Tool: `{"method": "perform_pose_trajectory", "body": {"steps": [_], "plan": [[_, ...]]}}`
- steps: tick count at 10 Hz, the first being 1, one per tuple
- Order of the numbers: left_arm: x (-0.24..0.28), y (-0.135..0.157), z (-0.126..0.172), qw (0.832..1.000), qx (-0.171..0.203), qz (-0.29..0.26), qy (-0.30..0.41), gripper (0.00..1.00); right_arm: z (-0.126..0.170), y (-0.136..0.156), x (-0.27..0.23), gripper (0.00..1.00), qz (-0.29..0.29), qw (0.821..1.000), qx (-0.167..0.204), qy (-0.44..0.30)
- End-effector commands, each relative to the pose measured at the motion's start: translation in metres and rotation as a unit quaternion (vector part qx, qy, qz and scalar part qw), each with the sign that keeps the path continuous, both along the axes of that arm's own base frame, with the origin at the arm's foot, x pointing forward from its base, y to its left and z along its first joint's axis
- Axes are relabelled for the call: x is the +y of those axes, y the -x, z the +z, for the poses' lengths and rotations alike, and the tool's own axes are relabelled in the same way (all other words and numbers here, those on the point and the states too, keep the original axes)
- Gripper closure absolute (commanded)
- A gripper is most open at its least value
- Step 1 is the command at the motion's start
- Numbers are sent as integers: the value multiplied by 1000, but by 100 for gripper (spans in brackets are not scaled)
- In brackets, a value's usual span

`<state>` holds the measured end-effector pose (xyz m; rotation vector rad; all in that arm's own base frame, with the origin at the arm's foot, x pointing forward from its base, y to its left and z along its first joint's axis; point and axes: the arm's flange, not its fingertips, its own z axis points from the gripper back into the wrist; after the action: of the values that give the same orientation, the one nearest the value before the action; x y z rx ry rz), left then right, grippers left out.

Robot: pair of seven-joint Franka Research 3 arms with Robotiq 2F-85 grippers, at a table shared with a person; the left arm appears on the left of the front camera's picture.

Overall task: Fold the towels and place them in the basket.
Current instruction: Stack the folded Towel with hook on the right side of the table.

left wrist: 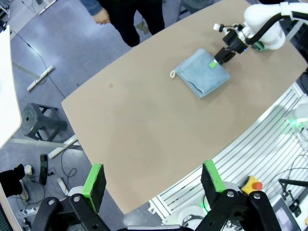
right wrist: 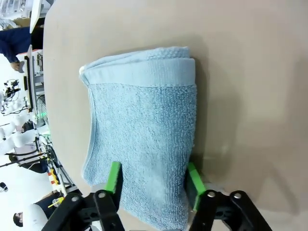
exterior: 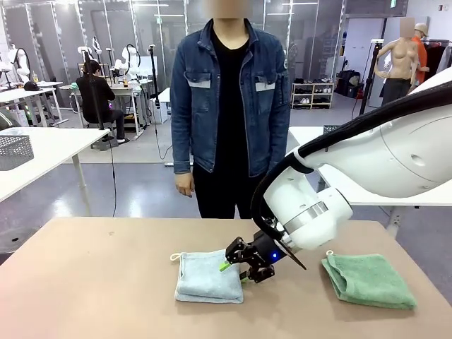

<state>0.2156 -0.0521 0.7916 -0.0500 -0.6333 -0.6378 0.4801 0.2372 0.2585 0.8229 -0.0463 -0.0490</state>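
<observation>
While folded blue-grey towel (exterior: 209, 277) lay mid-bench, right hand (exterior: 239, 268) sat at its right edge, pads (right wrist: 114, 177) straddling one end of fold. Judged clenched on towel, though right wrist view showed pads apart around terry rather than fully pinched. Towel's long axis ran straight away from that hand. Left hand (left wrist: 153, 184) released, high over near bench (left wrist: 144, 125) edge, well apart from towel – right arm clearly nearer. Green towel (exterior: 371, 280) folded at right end of bench, untouched. Person stood at far side, hands off.
</observation>
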Motion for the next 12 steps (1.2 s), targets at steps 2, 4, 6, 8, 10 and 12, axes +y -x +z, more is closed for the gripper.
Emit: {"method": "perform_pose_trajectory", "body": {"steps": [2,4,6,8,10,12], "plan": [[0,0,0,1000,0,3,-1,0,-5,-1,11,100,-21,1000,-6,0],[0,0,0,1000,0,3,-1,0,-6,-1,14,100,-24,1000,-8,4],[0,0,0,1000,0,3,-1,0,-6,0,18,100,-26,1000,-8,7],[0,0,0,1000,0,3,-1,0,-3,2,23,100,-26,1000,-6,15],[0,0,0,1000,0,3,-1,0,4,0,31,100,-40,998,28,28],[0,0,0,1000,0,3,-1,0,-2,3,17,100,-10,1000,-7,12]]}}
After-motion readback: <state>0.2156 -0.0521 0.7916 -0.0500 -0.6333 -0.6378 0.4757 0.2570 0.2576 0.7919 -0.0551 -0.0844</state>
